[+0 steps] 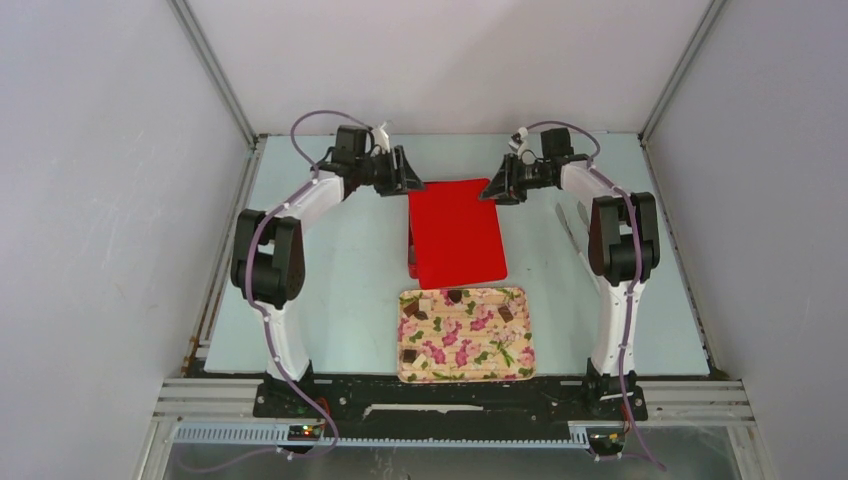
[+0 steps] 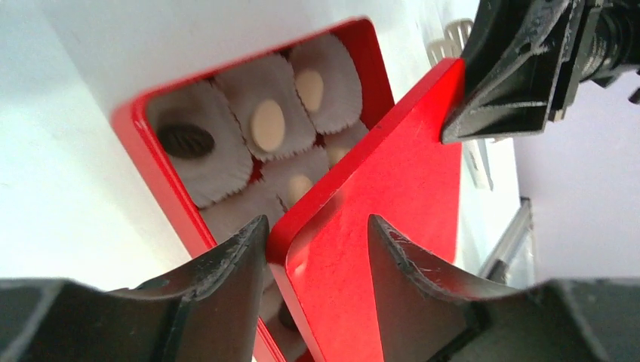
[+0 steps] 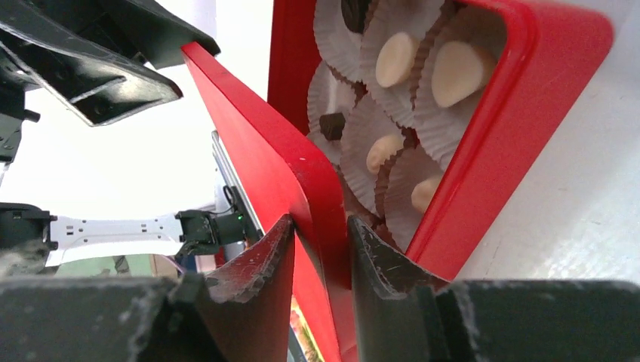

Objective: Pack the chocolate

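Observation:
A red box (image 2: 151, 151) lies on the table with pale and dark chocolate (image 2: 267, 124) in white paper cups. Its red lid (image 1: 455, 230) hangs tilted over it, raised at the far end. My left gripper (image 1: 405, 175) straddles the lid's far left corner (image 2: 377, 196), one finger on the rim, the other on the top face. My right gripper (image 3: 321, 226) is shut on the lid's rim (image 3: 264, 136) at the far right corner. More chocolate (image 3: 396, 59) shows under the lid. Dark pieces (image 1: 454, 296) lie on the flowered tray (image 1: 500, 365).
The tray sits near the front edge between the arm bases. A pale metal tool (image 1: 570, 225) lies on the table by my right arm. Enclosure walls close in the left, right and back.

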Robot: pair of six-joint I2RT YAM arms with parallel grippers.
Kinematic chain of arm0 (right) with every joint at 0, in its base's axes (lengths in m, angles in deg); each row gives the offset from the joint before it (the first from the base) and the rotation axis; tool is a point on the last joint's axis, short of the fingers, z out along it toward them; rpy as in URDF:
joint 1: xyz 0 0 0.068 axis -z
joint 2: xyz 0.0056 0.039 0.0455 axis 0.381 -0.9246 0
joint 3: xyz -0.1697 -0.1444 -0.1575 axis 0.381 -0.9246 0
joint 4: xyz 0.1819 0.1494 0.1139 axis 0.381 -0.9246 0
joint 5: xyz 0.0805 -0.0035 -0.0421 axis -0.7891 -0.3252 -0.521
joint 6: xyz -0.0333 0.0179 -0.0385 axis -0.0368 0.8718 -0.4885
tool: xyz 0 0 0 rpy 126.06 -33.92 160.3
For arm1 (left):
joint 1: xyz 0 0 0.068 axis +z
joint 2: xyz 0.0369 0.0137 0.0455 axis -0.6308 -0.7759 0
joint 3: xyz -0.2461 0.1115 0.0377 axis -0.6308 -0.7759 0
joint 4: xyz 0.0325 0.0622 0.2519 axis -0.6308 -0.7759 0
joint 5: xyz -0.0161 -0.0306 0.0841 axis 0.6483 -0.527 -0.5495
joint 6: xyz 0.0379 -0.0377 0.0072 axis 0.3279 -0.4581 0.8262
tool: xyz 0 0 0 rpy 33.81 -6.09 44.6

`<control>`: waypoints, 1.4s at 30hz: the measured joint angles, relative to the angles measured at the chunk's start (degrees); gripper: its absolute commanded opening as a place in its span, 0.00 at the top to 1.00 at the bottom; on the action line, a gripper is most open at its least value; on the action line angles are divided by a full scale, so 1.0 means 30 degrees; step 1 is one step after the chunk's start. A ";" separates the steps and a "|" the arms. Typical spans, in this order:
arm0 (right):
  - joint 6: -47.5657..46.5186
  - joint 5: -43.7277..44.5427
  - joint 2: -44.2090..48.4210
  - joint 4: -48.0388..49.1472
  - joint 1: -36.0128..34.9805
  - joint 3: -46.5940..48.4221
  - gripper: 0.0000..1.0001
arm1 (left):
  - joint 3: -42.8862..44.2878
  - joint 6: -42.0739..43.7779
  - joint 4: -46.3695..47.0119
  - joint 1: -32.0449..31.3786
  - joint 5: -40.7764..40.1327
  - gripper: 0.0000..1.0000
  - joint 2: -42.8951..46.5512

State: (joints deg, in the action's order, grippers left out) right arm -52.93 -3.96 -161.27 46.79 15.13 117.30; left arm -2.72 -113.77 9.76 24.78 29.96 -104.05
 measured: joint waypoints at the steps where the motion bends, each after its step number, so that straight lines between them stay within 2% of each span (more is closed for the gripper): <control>1: 0.0000 0.0087 -0.0109 0.0036 0.0000 0.0335 0.75 | 0.0401 0.0313 -0.0138 0.0000 -0.0408 0.42 -0.0029; 4: 0.0015 0.0299 -0.0415 0.0066 0.0000 0.0882 0.75 | 0.1494 0.1173 -0.0576 0.0015 -0.1960 0.39 -0.0087; 8: 0.0226 0.0918 -0.1268 0.0015 0.0058 0.1399 0.76 | 0.2397 0.1931 -0.1078 0.0044 -0.5595 0.36 -0.0087; 11: 0.0525 0.0896 -0.1923 0.0022 0.0160 0.1770 0.76 | 0.2346 0.2157 -0.1559 0.0226 -0.7963 0.36 -0.0087; 15: 0.0809 0.0772 -0.2266 0.0058 0.0248 0.1953 0.73 | 0.0903 0.2280 -0.1712 0.0699 -0.9304 0.35 0.0546; 21: 0.0765 0.0408 -0.2084 0.0335 0.0452 0.1792 0.46 | -0.2703 0.2404 -0.1603 0.0940 -0.8575 0.35 0.3439; 23: 0.0539 0.0517 -0.1712 0.0306 0.0495 0.1610 0.40 | -0.3504 0.2368 -0.1515 0.0933 -0.8000 0.35 0.4459; 25: 0.0117 0.0947 -0.1209 0.0124 0.0605 0.1355 0.37 | -0.4007 0.2215 -0.1443 0.0903 -0.7308 0.33 0.5355; 27: -0.0372 0.1610 -0.0699 -0.0240 0.0823 0.1122 0.34 | -0.4313 0.2047 -0.1392 0.0903 -0.6499 0.24 0.6025; 28: -0.0583 0.1953 -0.0459 -0.0408 0.0947 0.1013 0.33 | -0.4510 0.1974 -0.1333 0.0903 -0.6135 0.06 0.6280; 29: -0.0823 0.2288 -0.0197 -0.0539 0.1086 0.0845 0.31 | -0.4801 0.1851 -0.1246 0.0903 -0.5807 0.02 0.6521; 34: -0.1872 0.4255 0.0889 -0.1282 0.1690 -0.0321 0.28 | -0.6652 0.0590 -0.0605 0.0889 -0.4619 0.00 0.7023; 42: -0.2783 0.5814 0.0903 -0.2164 0.1333 -0.0372 0.27 | -0.6776 -0.0073 -0.0306 0.0270 -0.2557 0.00 0.5901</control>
State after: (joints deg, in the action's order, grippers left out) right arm -61.28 13.48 -158.56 40.30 19.13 116.18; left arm -23.05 -113.99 8.84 25.59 22.29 -86.34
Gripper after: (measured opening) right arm 0.722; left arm 0.995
